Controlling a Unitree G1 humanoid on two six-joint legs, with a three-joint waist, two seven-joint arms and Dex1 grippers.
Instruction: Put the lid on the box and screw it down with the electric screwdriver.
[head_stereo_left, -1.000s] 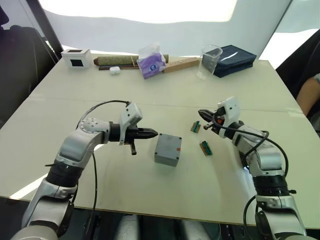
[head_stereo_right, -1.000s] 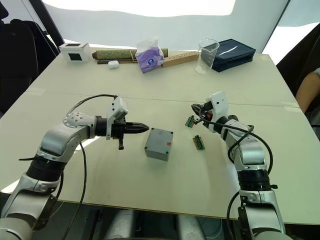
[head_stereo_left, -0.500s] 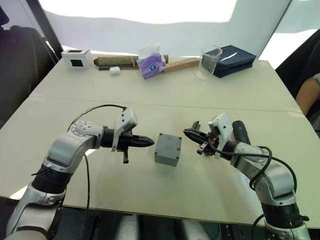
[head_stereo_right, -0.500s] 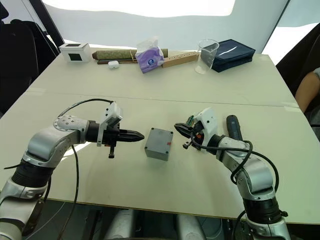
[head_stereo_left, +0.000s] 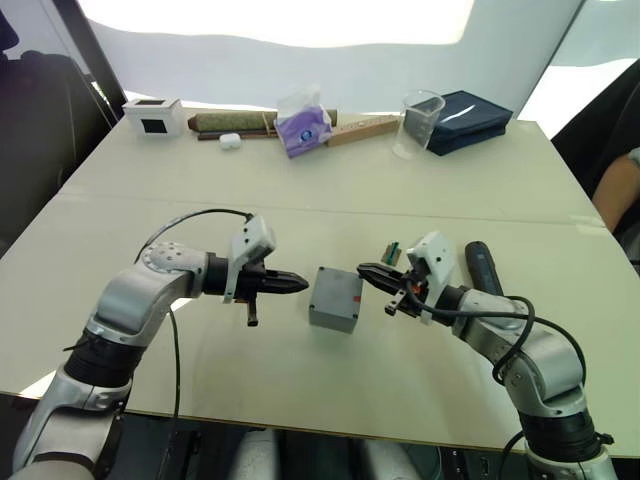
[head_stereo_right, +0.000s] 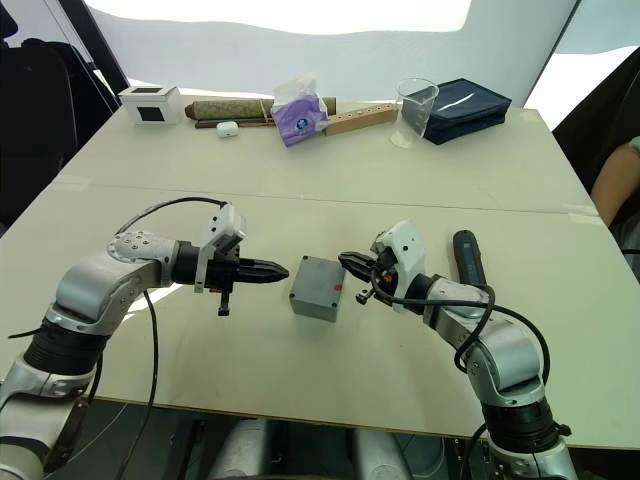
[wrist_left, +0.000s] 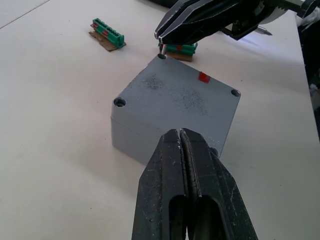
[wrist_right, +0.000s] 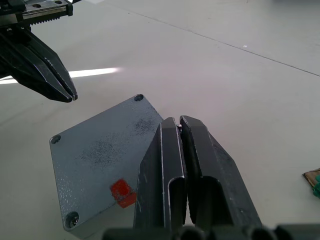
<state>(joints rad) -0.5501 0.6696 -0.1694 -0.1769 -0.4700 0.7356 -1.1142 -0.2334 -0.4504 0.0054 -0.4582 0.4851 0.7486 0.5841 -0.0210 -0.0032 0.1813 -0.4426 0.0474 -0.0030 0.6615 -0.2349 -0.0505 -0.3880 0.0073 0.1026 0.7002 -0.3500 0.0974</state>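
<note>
both closed grippers, left gripper (head_stereo_left: 300, 284) and right gripper (head_stereo_left: 364, 271), flank the box (head_stereo_left: 336, 298).

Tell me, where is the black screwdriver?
The electric screwdriver lies on the table on the robot's right side, just beyond the right gripper.

my arms: silver-grey rounded shells, black joints | black cables looping off both forearms | white wrist camera blocks | left gripper (head_stereo_left: 300, 284), right gripper (head_stereo_left: 365, 272): two black tapered fingers each
</note>
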